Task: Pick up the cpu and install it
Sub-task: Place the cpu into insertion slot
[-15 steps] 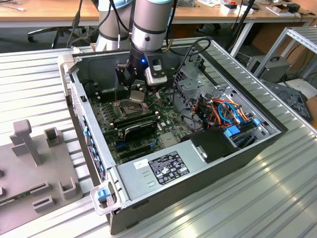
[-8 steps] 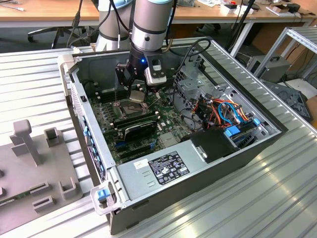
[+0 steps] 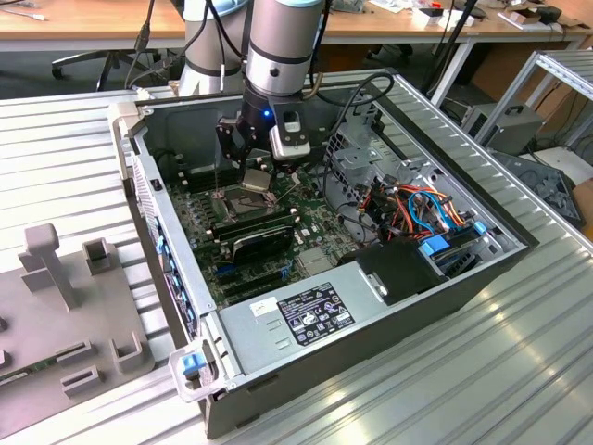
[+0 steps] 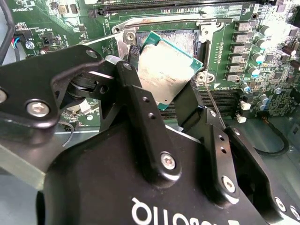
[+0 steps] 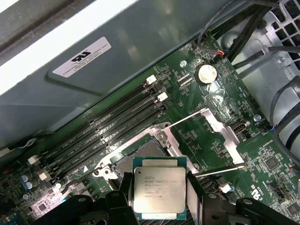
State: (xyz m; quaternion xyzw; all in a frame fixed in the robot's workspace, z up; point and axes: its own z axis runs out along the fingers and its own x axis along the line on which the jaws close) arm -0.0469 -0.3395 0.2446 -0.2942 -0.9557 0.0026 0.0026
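On the exterior view's left, a grey fixture [image 3: 65, 306] with upright pegs and slots lies on the ribbed aluminium worktop [image 3: 482, 371]. Just beside it, a blue clip [image 3: 192, 362] sits at the near corner of the open case [image 3: 139, 185]. The grey box along the case's near side carries a black label [image 3: 315, 311] with white print and marks, too small to make out.

Further right, the arm [image 3: 283, 46] reaches down into the case. Its gripper [image 3: 252, 159] is closed on the cpu [image 3: 257, 179], one finger on each of two opposite edges. In both wrist views the cpu [image 4: 168, 77] [image 5: 158, 190] hangs tilted over the socket [image 5: 140, 161], whose metal frame [image 5: 208, 124] is swung open. Whether the chip touches the socket cannot be told. Faint print marks its silver top. White lettering runs upside down across the gripper [image 4: 161, 93] body.

In the first wrist view, a white label [image 5: 82, 56] with dark print sticks to the case wall, above the black memory slots [image 5: 108, 126]. A round battery [image 5: 206, 73] sits on the green board.

On the exterior view's right, orange, blue and red cables [image 3: 426, 209] bunch inside the case. Behind everything stands a wooden desk [image 3: 93, 23], with an aluminium rack [image 3: 556, 69] at far right.
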